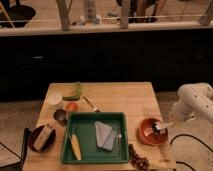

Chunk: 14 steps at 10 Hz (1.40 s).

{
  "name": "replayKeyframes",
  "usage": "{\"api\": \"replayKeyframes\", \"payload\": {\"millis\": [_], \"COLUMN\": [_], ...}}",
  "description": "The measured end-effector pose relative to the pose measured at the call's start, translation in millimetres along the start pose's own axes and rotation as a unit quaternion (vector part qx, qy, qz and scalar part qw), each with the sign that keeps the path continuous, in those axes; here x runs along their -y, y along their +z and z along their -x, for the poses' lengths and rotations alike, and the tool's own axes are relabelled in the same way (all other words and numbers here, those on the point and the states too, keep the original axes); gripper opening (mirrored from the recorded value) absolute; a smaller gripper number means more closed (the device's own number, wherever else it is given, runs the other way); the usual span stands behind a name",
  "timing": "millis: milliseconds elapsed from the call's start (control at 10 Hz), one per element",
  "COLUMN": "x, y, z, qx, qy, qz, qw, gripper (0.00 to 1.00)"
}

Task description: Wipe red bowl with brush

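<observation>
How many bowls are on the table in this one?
2. The red bowl sits right of the green tray; the brown bowl lies left of it. The gripper is at the red bowl's right rim.

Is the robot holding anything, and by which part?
Its gripper, beside the round orange-red bowl, seems to grip the small dark-headed brush by its whitish handle.

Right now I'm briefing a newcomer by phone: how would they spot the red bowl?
Find the wooden table, then the green tray on it. Right of the tray sits the red bowl, the gripper at its right edge. It is wide and shallow, unlike the tiny red tomato by the tray's far left corner.
</observation>
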Motion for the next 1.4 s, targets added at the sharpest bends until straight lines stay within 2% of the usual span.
{"api": "replayKeyframes", "payload": {"millis": [300,500,700,800,1000,1100,1400], "x": [20,28,17,4,-18,-32,-53], "y": [-7,-10,-8,-6,-3,-3,-1], "z": [22,53,71,74,75,66,23], "qx": [-0.01,-0.014,-0.016,-0.018,-0.02,-0.023,-0.028], "qy": [-0.025,-0.062,-0.088,-0.098,-0.105,-0.1,-0.068], "qz": [-0.008,-0.015,-0.016,-0.012,-0.008,-0.005,0.002], "qw": [0.9996,0.9979,0.9959,0.995,0.9943,0.9947,0.9973], "gripper": [0.0,0.0,0.0,0.0,0.0,0.0,0.0]}}
